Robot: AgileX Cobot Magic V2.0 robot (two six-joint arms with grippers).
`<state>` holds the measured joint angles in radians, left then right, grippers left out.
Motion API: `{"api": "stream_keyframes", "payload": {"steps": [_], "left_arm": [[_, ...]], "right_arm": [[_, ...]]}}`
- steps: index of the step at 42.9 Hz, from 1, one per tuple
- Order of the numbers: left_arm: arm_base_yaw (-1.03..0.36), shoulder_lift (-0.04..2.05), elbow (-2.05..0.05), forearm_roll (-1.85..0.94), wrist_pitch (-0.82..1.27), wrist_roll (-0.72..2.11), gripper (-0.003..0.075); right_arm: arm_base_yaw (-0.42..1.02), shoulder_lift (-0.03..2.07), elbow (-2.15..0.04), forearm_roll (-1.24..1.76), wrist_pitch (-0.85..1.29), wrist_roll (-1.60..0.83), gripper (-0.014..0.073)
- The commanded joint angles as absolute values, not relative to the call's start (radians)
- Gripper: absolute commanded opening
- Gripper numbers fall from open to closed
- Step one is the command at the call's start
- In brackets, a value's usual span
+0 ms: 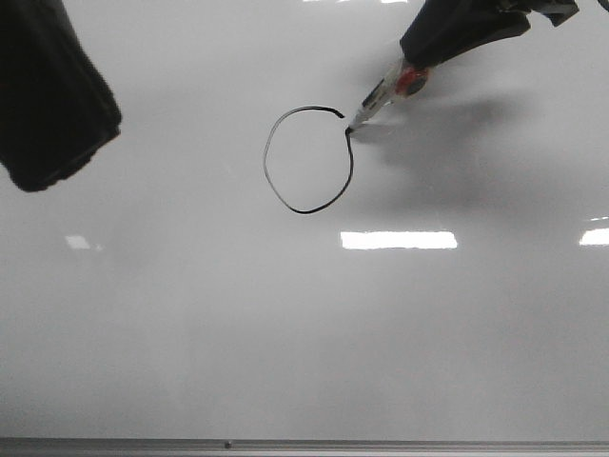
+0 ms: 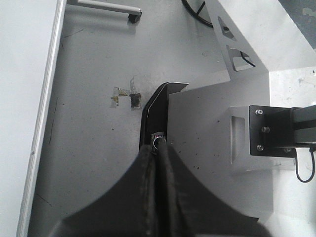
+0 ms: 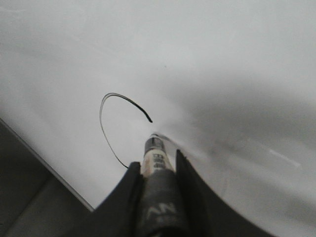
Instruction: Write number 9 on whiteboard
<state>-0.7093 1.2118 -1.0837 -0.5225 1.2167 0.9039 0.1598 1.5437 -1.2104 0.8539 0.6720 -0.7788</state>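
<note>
The whiteboard point(image 1: 304, 333) fills the front view. On it is a thin black round loop point(image 1: 265, 162), open by a small gap at its upper right; no tail shows. My right gripper point(image 1: 428, 43) is shut on a marker point(image 1: 385, 90) whose tip touches the board at the loop's upper right end. In the right wrist view the gripper point(image 3: 156, 159) holds the marker point(image 3: 158, 197) between its fingers, and part of the loop point(image 3: 100, 118) shows beyond the tip. My left gripper point(image 1: 48, 105) hangs over the board's far left, shut and empty point(image 2: 157, 146).
A grey metal edge strip point(image 1: 304, 444) runs along the board's near side. The left wrist view shows the board's edge point(image 2: 24, 74), grey floor point(image 2: 94, 138) and a pale metal stand point(image 2: 207, 128). Bright light reflections point(image 1: 398, 240) lie on the board.
</note>
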Motion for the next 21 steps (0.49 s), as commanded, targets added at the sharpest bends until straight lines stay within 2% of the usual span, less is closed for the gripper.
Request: {"api": "stream_keyframes", "payload": {"steps": [1,12,21], "left_arm": [[-0.709,1.187,-1.114,-0.573,1.197,0.902,-0.0019],[-0.709,1.187,-1.114,-0.573,1.197,0.902,-0.0019],[-0.709,1.187,-1.114,-0.573,1.197,0.902,-0.0019]], "right_arm": [[0.150,1.505,-1.249,0.880,0.590,-0.783,-0.0058],[0.154,1.542,-1.109,0.863,0.604,-0.783,-0.0058],[0.202,1.576,-0.939,0.863,0.512,-0.795,-0.0058]]}}
